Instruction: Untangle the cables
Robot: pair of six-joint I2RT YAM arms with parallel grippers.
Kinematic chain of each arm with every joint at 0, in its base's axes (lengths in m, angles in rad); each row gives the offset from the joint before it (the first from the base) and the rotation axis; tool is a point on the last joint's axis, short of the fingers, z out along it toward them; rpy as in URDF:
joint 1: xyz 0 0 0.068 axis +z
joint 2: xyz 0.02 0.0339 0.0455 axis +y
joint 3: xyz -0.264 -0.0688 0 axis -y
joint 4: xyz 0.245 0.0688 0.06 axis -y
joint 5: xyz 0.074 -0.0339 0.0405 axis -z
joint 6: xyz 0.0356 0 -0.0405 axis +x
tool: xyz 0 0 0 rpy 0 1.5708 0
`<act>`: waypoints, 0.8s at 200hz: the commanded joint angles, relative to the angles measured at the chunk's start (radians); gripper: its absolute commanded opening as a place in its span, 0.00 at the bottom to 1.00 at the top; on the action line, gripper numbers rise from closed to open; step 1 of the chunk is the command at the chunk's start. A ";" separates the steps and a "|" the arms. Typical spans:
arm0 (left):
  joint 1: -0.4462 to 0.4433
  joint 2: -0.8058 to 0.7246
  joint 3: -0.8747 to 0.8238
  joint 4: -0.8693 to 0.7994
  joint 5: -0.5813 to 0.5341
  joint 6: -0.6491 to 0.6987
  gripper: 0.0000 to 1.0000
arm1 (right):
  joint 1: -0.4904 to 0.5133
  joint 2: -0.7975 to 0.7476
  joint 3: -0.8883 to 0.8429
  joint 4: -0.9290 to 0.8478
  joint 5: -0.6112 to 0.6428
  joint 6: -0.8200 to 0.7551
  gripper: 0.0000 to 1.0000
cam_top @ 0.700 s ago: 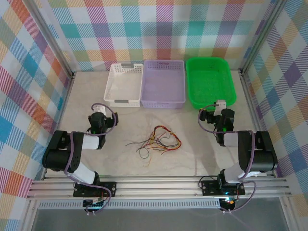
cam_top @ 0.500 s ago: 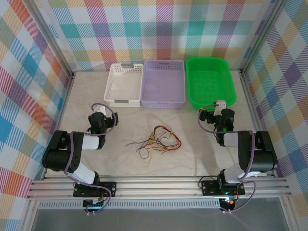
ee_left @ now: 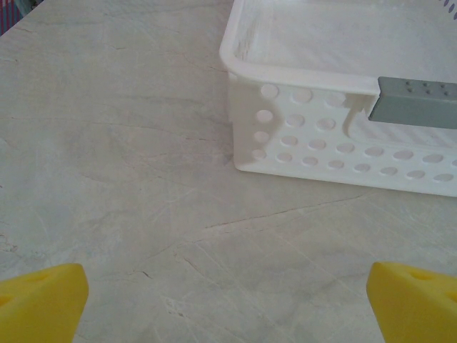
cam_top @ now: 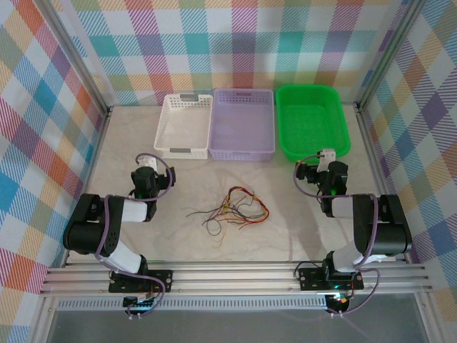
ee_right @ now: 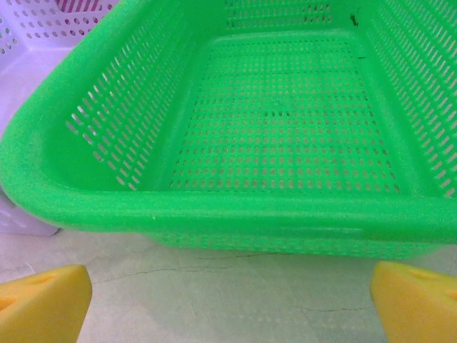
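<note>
The cables [cam_top: 235,207], thin red, yellow-orange and black wires, lie in a loose tangle on the table between the two arms. My left gripper [cam_top: 146,167] rests folded back at the left, well away from the tangle. Its yellow fingertips [ee_left: 43,300] stand wide open over bare table. My right gripper [cam_top: 327,163] sits at the right, also apart from the wires, open with nothing between its yellow fingertips [ee_right: 414,304].
Three baskets line the back of the table: a white one [cam_top: 184,126] [ee_left: 335,143], a lilac one [cam_top: 243,123] and a green one [cam_top: 312,120] [ee_right: 285,128]. The green basket's near rim lies just ahead of my right gripper. Plaid walls enclose the table.
</note>
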 commanded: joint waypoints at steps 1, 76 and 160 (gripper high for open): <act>0.009 0.001 0.000 0.035 0.001 -0.009 1.00 | 0.002 0.008 0.000 0.003 -0.011 -0.012 1.00; 0.010 0.001 0.000 0.035 0.001 -0.009 1.00 | 0.001 -0.222 0.035 -0.248 0.014 -0.013 1.00; 0.010 0.001 0.000 0.035 0.001 -0.009 1.00 | 0.002 -0.627 0.054 -0.548 -0.151 0.134 1.00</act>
